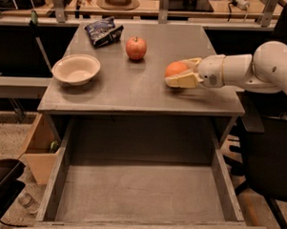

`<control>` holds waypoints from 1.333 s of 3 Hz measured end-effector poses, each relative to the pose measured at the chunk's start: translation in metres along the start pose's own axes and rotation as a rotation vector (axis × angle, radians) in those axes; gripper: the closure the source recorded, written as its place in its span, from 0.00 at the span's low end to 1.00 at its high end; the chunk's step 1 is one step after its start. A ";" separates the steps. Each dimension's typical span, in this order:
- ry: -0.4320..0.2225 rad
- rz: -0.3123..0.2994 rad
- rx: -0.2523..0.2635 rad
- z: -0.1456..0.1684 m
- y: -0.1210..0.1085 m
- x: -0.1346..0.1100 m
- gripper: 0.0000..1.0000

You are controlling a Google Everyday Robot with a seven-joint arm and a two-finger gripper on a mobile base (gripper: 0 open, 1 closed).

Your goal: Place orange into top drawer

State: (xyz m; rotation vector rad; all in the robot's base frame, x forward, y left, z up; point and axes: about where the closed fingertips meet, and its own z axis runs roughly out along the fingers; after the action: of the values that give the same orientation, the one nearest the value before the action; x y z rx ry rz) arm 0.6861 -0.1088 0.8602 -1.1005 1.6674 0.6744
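Note:
The orange (175, 67) is at the right side of the grey table top (135, 87), between the two cream fingers of my gripper (179, 73). The gripper reaches in from the right on a white arm. One finger (182, 80) lies along the orange's front and the other sits behind it, both closed against the fruit. The orange is at or barely above the table surface. The top drawer (140, 192) is pulled wide open below the table's front edge, and its flat grey bottom is bare.
A reddish apple (136, 48) stands at the table's back middle. A dark snack bag (105, 30) lies at the back left, and a white bowl (76, 69) is on the left. A cardboard box (39, 145) sits on the floor at left, and a black chair (270, 155) at right.

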 end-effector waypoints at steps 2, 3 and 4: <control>0.003 -0.036 0.004 -0.003 -0.002 -0.017 1.00; -0.005 -0.090 0.008 -0.014 0.009 -0.041 1.00; -0.017 -0.127 0.011 -0.027 0.038 -0.055 1.00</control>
State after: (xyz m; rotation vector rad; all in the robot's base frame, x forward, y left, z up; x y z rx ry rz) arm 0.6458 -0.0959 0.9190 -1.1786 1.5711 0.5907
